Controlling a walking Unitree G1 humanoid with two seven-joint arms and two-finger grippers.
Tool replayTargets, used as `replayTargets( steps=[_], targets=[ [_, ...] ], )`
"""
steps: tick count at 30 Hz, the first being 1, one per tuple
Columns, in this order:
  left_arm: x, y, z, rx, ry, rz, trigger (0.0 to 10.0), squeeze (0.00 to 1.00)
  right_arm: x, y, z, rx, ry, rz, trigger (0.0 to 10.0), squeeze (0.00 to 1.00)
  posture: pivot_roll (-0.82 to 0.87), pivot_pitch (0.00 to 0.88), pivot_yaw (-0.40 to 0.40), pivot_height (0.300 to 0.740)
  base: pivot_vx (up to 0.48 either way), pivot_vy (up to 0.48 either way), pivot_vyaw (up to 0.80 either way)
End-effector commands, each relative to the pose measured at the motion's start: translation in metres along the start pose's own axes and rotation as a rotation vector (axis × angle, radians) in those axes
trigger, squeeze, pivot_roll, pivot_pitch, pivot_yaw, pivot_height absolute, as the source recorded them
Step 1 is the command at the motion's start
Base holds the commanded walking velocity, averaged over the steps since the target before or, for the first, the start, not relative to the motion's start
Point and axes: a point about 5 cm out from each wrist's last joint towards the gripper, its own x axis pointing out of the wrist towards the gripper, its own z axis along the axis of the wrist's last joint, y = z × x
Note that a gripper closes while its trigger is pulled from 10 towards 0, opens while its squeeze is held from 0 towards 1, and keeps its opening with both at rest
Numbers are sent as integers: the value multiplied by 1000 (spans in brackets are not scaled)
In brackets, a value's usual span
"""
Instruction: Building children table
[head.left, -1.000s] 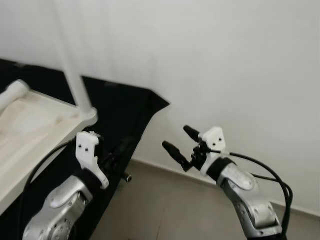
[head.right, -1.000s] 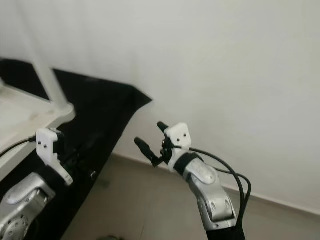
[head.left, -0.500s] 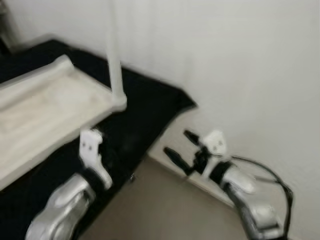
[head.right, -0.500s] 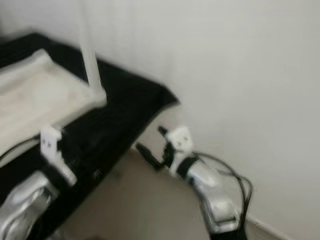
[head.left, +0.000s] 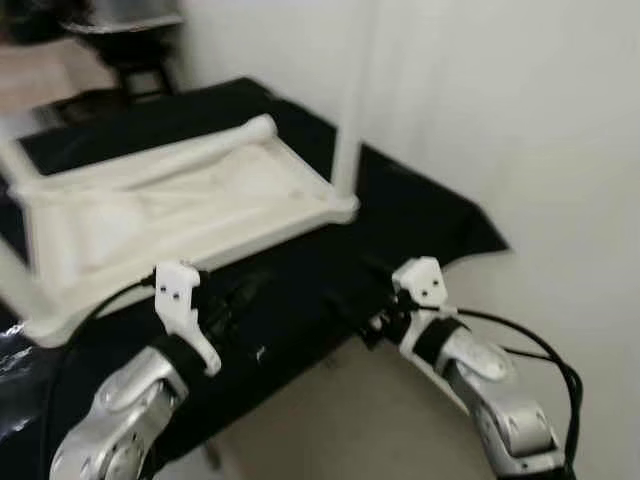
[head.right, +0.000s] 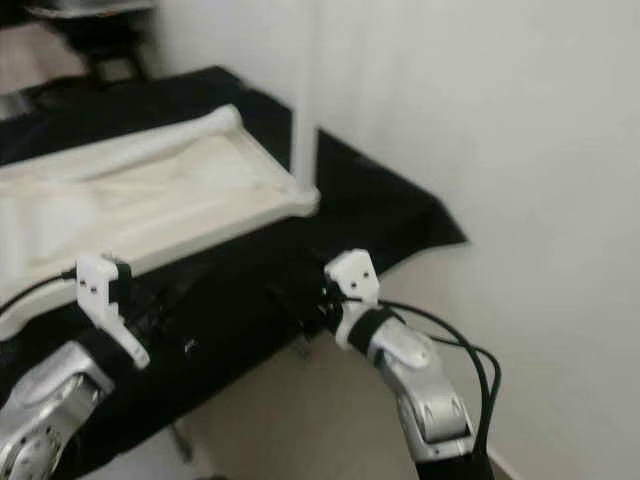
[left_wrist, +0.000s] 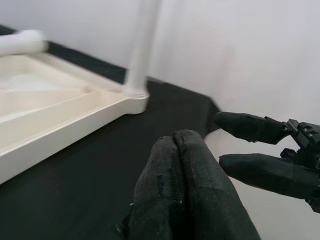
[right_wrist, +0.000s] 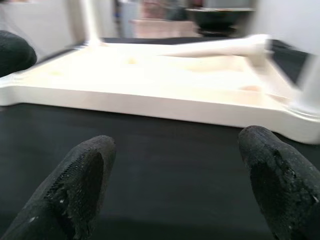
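upturned table (head.left: 190, 205) — blurred, right gripper (right_wrist: 175, 175) spread

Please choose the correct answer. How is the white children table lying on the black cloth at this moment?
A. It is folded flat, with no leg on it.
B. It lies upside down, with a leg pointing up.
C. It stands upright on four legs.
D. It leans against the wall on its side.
B: the table rests top-down on the cloth, its underside frame facing up, and a leg rises from its corner.
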Motion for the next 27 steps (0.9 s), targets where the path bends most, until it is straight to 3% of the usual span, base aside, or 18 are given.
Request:
replayTargets(
  steps=[1,11,15,18,24,27],
  targets=[
    [0,0,-1,0,9,2,10000,0,0,0,-1,5,-2,-5,10000,0,8,83,-48,740,0,0,800],
    [-2,1,-1,-1,4,26,10000,0,1,-10,0,-1,1,-104,10000,0,8,83,-49,740,0,0,800],
    [-2,1,0,15,3,46,10000,0,2,-19,3,-25,-3,-184,10000,0,12,84,-50,740,0,0,800],
    [-1,2,-1,40,5,78,10000,0,4,-35,5,-60,4,-307,10000,0,19,79,-56,740,0,0,800],
    [0,2,-2,38,8,81,10000,0,5,-44,6,-46,-14,-362,10000,0,24,76,-59,740,0,0,0],
    [0,2,-3,31,18,77,10000,0,6,-44,6,-58,-7,-365,10000,0,22,74,-62,740,0,-465,0]
  ],
)
